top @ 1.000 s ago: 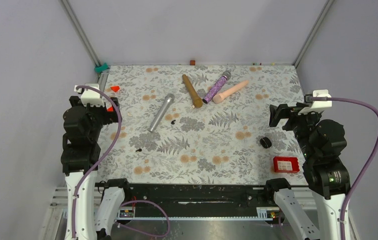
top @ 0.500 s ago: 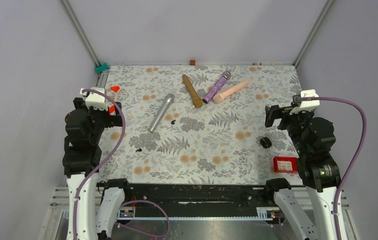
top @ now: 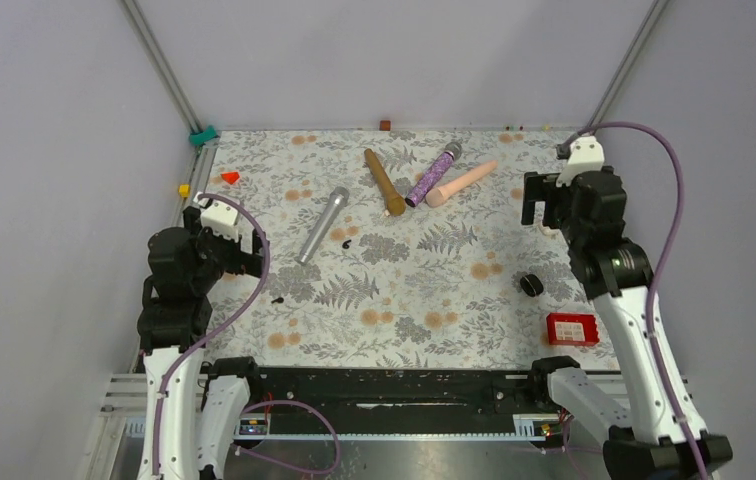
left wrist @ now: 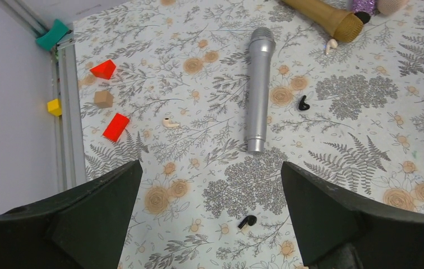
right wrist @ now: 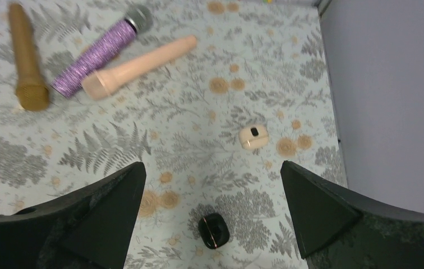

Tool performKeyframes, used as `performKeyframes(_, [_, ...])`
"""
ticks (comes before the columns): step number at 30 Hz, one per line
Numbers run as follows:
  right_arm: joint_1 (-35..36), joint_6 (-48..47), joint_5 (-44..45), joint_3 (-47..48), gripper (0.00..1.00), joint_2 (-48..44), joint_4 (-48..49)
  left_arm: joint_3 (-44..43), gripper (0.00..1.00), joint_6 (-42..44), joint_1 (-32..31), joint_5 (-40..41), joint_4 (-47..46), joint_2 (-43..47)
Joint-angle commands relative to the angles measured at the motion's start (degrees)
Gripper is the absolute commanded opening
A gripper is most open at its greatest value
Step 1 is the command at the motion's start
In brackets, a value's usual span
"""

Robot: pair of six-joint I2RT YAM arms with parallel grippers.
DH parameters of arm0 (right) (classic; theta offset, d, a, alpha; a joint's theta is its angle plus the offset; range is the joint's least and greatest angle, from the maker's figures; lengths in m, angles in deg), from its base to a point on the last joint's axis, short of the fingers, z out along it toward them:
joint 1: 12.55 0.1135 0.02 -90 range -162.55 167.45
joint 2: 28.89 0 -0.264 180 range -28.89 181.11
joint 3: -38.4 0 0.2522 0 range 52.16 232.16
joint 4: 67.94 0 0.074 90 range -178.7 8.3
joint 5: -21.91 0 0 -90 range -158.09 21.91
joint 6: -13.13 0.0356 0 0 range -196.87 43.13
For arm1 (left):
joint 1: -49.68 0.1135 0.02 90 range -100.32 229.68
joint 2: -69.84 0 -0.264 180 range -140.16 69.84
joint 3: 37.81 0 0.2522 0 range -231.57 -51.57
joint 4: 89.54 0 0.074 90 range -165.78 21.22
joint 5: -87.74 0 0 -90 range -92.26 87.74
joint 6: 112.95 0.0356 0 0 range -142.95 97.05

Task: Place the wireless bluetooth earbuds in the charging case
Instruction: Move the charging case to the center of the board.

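Two tiny black earbuds lie apart on the flowered cloth: one beside the silver microphone, the other nearer the left arm. The black rounded charging case sits at the right side. My left gripper hangs open above the nearer earbud, which shows low between its fingers. Held high, my right gripper is open too, and the case shows low between its fingers. Neither gripper holds anything.
A silver microphone, a brown one, a purple one and a pink one lie across the far half. A red box sits near the right front. Red blocks, a cream case and white earbuds lie about.
The left arm has swung nearer and rightward over the cloth. The right arm has come down and moved toward the far side. Both grippers stay open; no object has moved.
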Motion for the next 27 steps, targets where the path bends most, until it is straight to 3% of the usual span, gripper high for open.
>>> performKeyframes(1, [-0.2, 0.9, 5.1, 2.9, 0.98, 6.7, -3.1, 1.0, 0.98, 1.4, 0.3, -4.7, -2.3, 0.6])
performKeyframes(6, [-3.4, -0.4, 6.1, 4.1, 0.99, 15.6, -4.1, 0.5, 0.99, 1.5, 0.3, -5.3, -1.6, 0.1])
performKeyframes(11, [-9.9, 1.1, -0.7, 7.1, 0.99, 26.7, -7.4, 0.2, 0.99, 1.8, 0.3, -6.4, -1.0, -0.7])
performKeyframes(20, [-17.0, 2.8, -4.8, 18.4, 0.98, 48.6, -14.3, -0.2, 0.98, 1.7, 0.4, -6.2, -0.6, -0.5])
performKeyframes(27, [-18.5, 1.8, -6.6, 23.5, 0.98, 58.6, -16.5, -0.3, 0.98, 2.0, 0.3, -6.7, -0.3, -1.2])
